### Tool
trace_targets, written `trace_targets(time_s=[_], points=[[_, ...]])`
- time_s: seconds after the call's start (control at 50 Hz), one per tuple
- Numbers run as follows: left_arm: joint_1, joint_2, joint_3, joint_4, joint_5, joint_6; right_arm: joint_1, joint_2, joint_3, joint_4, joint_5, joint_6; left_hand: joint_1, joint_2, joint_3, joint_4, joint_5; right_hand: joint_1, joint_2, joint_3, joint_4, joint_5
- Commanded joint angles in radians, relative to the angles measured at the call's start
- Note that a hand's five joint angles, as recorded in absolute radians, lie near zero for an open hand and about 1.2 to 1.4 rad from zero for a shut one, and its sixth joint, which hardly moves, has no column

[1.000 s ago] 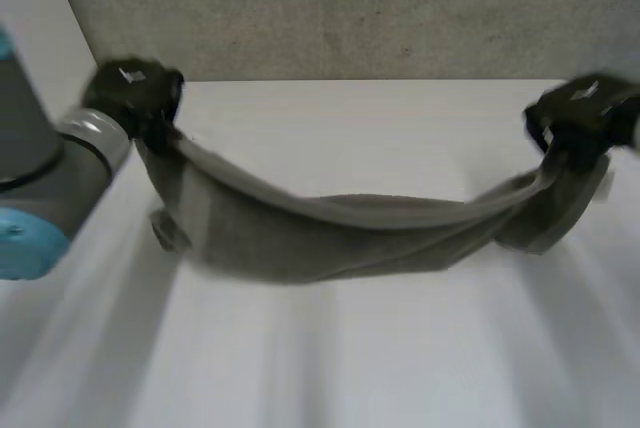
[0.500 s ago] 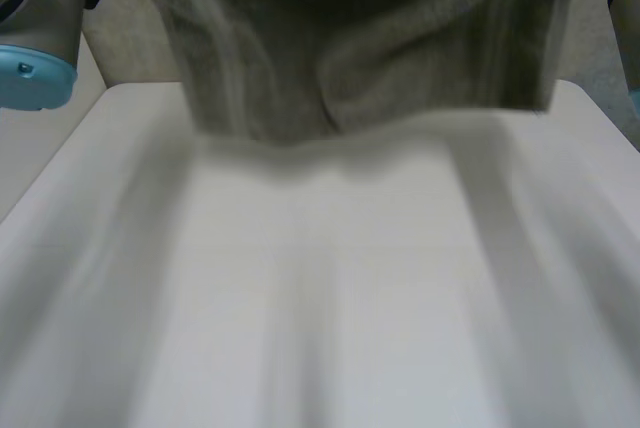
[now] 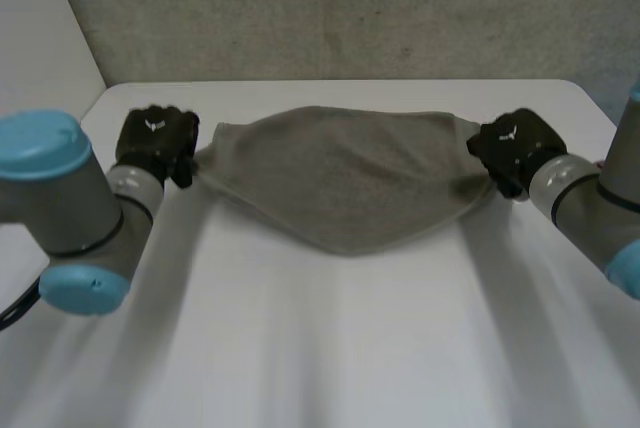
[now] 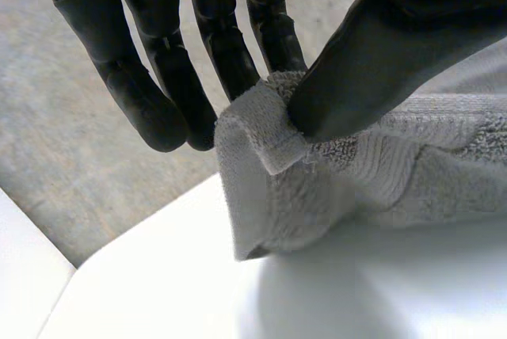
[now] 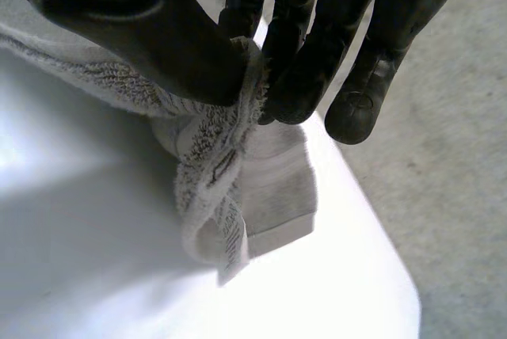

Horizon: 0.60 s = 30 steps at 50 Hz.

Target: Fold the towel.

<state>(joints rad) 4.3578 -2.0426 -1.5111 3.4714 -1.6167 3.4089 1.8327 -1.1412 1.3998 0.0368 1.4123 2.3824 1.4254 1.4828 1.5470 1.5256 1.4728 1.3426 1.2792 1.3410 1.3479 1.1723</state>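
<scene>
Head view showed the grey towel spread across the 12 o'clock half of the white table. At its 9 o'clock corner the left hand pinched it between thumb and fingers. The right hand pinched the 3 o'clock corner likewise.

Near half of table bare: open room btwn the arms. Far part taken by towel, stretched from left hand to right hand. Grey wall close behind far edge.
</scene>
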Motion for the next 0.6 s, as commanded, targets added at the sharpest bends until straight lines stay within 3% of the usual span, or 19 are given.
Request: trace_targets(time_s=[0.02, 0.12, 0.22, 0.36, 0.5, 0.6], points=[[0.026, 0.180, -0.184, 0.014, 0.026, 0.075, -0.006, -0.210, 0.151, -0.005, -0.003, 0.008, -0.029, -0.087, -0.151, -0.129, -0.251, 0.054, 0.117, 0.055, 0.048, 0.049], [0.066, 0.311, -0.261, 0.014, 0.029, 0.076, -0.033, -0.344, 0.206, 0.011, 0.002, 0.047, -0.029, -0.087, -0.151, -0.129, -0.251, 0.054, 0.117, 0.055, 0.048, 0.049], [0.100, 0.441, -0.328, 0.011, 0.043, 0.078, -0.079, -0.463, 0.222, 0.132, -0.004, 0.078, -0.029, -0.087, -0.151, -0.129, -0.251, 0.054, 0.117, 0.055, 0.048, 0.049], [0.132, 0.596, -0.437, 0.003, 0.093, 0.078, -0.153, -0.572, 0.228, 0.334, -0.102, 0.074, -0.029, -0.087, -0.151, -0.129, -0.251, 0.054, 0.117, 0.055, 0.048, 0.049], [0.137, 0.584, -0.468, 0.015, 0.118, 0.079, -0.224, -0.571, 0.222, 0.359, -0.167, 0.058, -0.029, -0.087, -0.151, -0.129, -0.251, 0.054, 0.117, 0.055, 0.048, 0.049], [0.137, 0.460, -0.439, 0.015, 0.118, 0.092, -0.259, -0.474, 0.214, 0.357, -0.177, 0.009, -0.029, -0.087, -0.151, -0.129, -0.251, 0.054, 0.117, 0.055, 0.048, 0.049]])
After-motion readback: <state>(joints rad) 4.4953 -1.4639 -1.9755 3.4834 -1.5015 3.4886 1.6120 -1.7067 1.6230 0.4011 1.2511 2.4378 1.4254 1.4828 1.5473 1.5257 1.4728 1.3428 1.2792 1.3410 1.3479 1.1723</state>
